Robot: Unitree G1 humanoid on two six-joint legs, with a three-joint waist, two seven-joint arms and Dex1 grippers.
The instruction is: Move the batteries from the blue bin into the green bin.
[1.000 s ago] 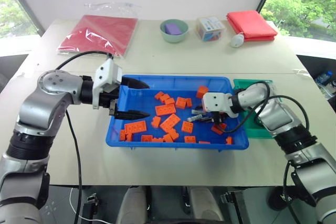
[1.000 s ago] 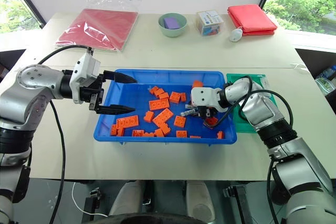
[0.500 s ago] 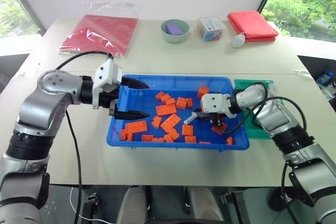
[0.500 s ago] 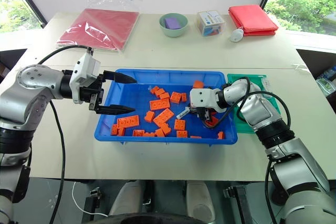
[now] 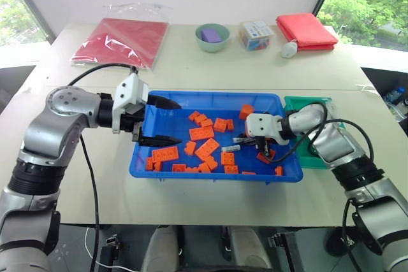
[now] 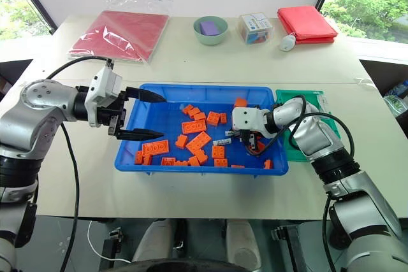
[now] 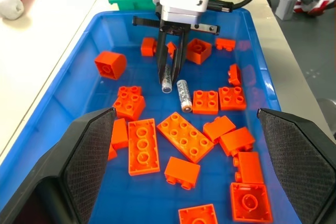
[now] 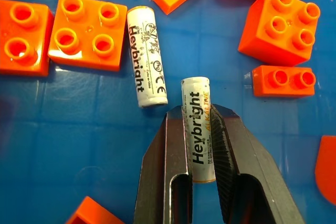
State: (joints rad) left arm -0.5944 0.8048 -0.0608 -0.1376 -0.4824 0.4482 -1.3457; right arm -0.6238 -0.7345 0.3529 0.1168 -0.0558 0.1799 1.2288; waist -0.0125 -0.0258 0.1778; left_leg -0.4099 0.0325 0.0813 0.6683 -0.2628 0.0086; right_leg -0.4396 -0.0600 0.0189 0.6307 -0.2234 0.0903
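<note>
Pick-up step: right gripper clamped on one battery low inside the blue bin, second battery lying beside; next, lift clear and carry to green bin; left gripper agape, idle.

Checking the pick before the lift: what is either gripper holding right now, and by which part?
The right gripper is shut on a battery, pinching its sides along the lower half. The left gripper is open, holding nothing.
</note>
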